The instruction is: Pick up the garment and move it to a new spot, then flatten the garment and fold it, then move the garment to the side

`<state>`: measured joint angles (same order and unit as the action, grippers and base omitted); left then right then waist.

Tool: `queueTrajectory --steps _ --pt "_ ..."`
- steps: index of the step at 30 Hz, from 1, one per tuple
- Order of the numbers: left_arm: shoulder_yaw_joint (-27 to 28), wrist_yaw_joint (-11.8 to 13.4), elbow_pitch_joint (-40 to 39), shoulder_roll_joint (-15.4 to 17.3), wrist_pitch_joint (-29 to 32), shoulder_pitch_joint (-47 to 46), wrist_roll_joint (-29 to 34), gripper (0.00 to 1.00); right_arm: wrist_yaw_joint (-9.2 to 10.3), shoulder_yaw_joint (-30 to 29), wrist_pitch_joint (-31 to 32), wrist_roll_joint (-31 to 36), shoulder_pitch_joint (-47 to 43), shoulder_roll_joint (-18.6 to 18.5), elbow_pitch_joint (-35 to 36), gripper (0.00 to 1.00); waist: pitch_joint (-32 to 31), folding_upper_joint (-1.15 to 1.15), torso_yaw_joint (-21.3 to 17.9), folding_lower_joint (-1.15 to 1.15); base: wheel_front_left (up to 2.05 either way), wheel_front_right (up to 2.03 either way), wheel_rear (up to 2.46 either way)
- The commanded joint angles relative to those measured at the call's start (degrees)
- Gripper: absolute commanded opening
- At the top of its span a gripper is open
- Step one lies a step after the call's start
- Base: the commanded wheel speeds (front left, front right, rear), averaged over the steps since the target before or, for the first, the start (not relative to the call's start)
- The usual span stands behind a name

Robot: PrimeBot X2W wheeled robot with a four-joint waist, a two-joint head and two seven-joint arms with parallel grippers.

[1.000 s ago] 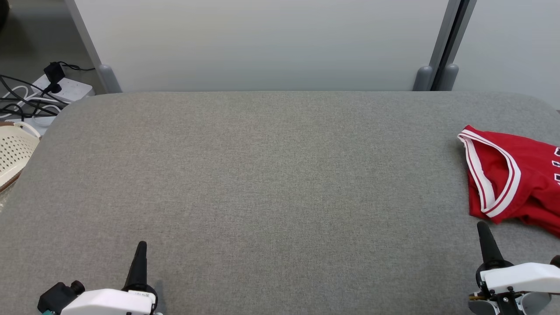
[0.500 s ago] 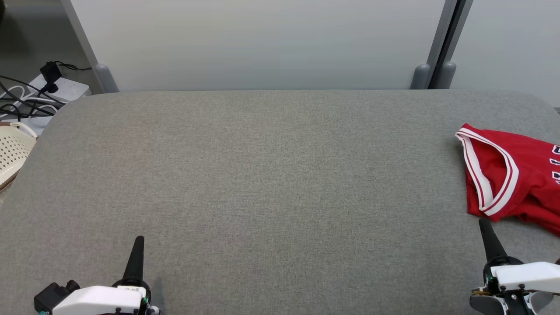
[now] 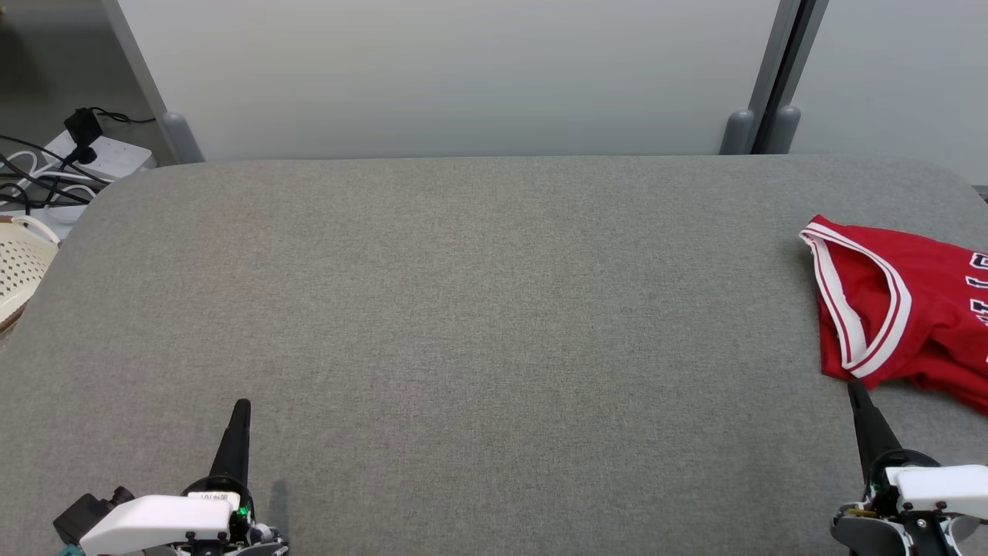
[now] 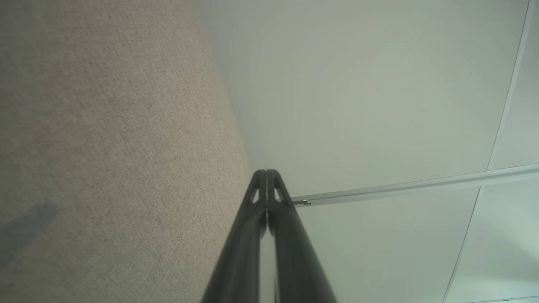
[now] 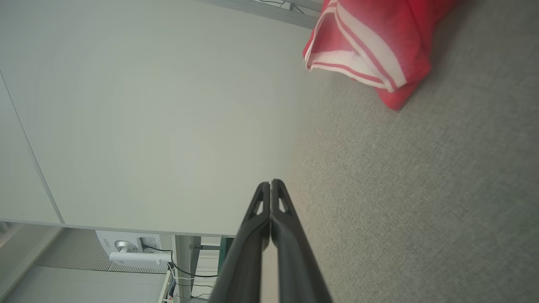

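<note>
1. At 7 o'clock in the head view, the left gripper (image 3: 241,405) is clenched on nothing, its fingers pressed together. Its tip has crept a little further out over the grey table (image 3: 494,309) than a second ago.
2. At 4 o'clock, the right gripper (image 3: 854,386) is also clenched and empty. Its tip has edged towards the near hem of the garment (image 3: 911,309) and now sits just short of it. It does not touch the cloth.
3. At 3 o'clock, the garment, red with white trim, lies rumpled by the table's right edge and is partly cut off by the frame. It sits slightly further left and higher in the view than before, but the power strip (image 3: 108,154) at 10 o'clock has shifted the same way. The camera moved, not the cloth.
4. Judgement: a garment lying at the side fits either a heap waiting to be picked up or one already set aside. Its hidden part leaves this open, and the arms' small drift settles neither.
5. At 9 o'clock, off the table, stands a pale basket (image 3: 19,270).
</note>
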<state>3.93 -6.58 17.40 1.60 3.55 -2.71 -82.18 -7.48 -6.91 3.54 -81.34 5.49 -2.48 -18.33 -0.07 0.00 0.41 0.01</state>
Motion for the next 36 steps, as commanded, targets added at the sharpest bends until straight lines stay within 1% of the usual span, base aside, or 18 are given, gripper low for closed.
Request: queueTrajectory --steps 1,15,36 --pt "1.8 -0.6 -1.9 1.1 0.6 -3.0 -1.5 0.0 -0.01 0.9 0.6 -1.7 1.1 -0.5 2.4 0.0 0.0 0.0 0.0 0.0 0.0 0.0 0.0" --pt "2.6 -0.9 -3.3 1.3 2.9 -3.5 -10.0 0.0 -0.01 0.4 3.0 -10.8 0.7 -0.4 4.3 0.0 0.2 0.0 -0.4 0.0 0.0 0.0 0.0" --pt "2.6 -0.9 -3.3 1.3 2.9 -3.5 -10.0 0.0 -0.01 0.4 3.0 -10.8 0.7 -0.4 4.3 0.0 0.2 0.0 -0.4 0.0 0.0 0.0 0.0"
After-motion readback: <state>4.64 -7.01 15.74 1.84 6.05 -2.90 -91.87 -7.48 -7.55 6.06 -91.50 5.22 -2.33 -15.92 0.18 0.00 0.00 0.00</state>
